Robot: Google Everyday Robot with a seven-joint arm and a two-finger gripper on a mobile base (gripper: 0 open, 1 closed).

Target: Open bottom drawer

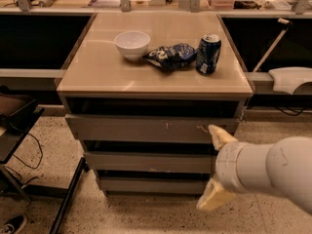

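The grey cabinet has three flat drawer fronts under a tan top. The bottom drawer (146, 185) is the lowest and narrowest front, sitting closed just above the floor. The middle front (146, 162) and the top front (141, 128) with pale scratches are above it. My gripper (216, 167) is at the cabinet's right front, level with the middle and bottom drawers. It is open and empty. One cream fingertip (219, 135) is by the top front's right end, and the other (212, 197) is near the bottom drawer's right end.
On the cabinet top stand a white bowl (132, 44), a dark chip bag (169, 56) and a blue can (208, 54). A black stand with cables (19, 130) is at the left. A white device (291, 79) sits on the ledge at the right.
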